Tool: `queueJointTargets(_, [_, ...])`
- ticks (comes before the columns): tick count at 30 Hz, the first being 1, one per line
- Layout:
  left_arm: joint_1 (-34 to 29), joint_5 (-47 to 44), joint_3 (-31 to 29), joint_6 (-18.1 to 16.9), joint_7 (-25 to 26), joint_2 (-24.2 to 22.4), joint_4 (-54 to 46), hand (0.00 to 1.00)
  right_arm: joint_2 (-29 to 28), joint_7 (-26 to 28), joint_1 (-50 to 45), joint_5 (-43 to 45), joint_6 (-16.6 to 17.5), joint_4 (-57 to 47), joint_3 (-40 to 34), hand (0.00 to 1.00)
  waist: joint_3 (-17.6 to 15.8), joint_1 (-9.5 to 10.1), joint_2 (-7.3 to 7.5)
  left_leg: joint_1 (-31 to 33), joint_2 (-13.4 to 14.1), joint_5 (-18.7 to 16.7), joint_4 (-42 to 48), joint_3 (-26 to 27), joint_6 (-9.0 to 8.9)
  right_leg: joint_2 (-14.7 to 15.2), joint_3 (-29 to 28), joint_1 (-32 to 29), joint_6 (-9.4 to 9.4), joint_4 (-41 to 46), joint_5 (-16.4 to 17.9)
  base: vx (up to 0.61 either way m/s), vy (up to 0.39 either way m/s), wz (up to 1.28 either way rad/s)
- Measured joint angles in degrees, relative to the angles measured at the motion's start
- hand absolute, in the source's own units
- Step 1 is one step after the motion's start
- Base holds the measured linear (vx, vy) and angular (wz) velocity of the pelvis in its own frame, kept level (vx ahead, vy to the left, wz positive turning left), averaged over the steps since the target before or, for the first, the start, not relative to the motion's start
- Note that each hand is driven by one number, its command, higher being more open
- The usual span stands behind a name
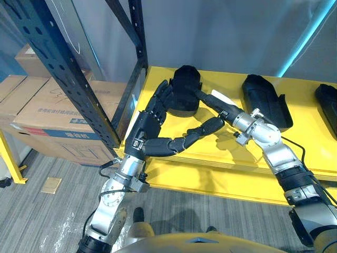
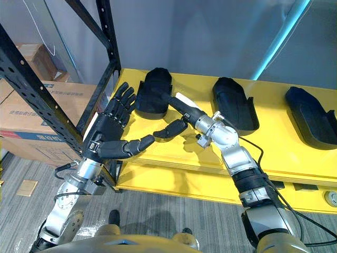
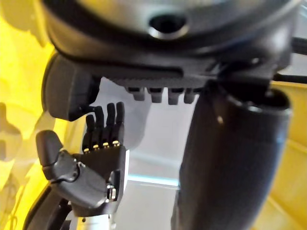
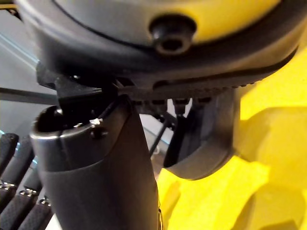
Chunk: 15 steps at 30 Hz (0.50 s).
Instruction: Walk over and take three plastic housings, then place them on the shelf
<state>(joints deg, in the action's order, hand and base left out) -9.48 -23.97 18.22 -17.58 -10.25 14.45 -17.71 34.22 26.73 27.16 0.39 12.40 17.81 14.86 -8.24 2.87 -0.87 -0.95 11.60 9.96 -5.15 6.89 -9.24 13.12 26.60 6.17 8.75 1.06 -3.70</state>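
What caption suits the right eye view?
Left robot hand and right robot hand, both open, flank the leftmost black housing on a yellow shelf.

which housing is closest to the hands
The leftmost housing, at the left end of the shelf: it lies between the open left hand and right hand. The middle housing and right housing sit apart from both.

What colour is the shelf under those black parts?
Bright yellow shelf, clearest in the right eye view.

robot hands outstretched: left [image 1: 147,126], right [image 1: 223,109]
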Motion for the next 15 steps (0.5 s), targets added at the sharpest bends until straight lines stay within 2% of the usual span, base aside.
queueJointTargets(4, [0.00,0.02,1.67,0.00,-0.93,0.02,0.00,1.00,1.22,3.41,0.16,0.07,-0.01,0.28,1.57,1.00,-0.47,-0.01,-0.40,0.03,0.01,0.16,-0.01,0.05,0.21,0.00,-0.17,0.02,-0.06,-0.03,0.43,-0.06,-0.004,0.00])
queueJointTargets(10, [0.00,-0.16,1.68,0.00,-1.64,0.36,0.00,1.00,1.39,6.66,0.42,0.51,0.60,0.26,2.31,1.00,-1.13,-0.03,0.59,0.05,-0.07,0.11,-0.01,0.06,0.34,-0.02,-0.51,0.04,0.17,-0.15,0.26,-0.02,0.000,0.00])
queueJointTargets(15, [-0.01,-0.16,1.68,0.02,-1.67,1.43,0.00,1.00,1.63,9.14,0.82,0.51,0.91,-0.03,2.46,1.00,-1.15,0.05,0.62,0.03,-0.12,0.14,0.00,0.05,0.33,-0.02,-0.50,0.11,0.15,-0.15,0.21,0.00,0.000,0.00])
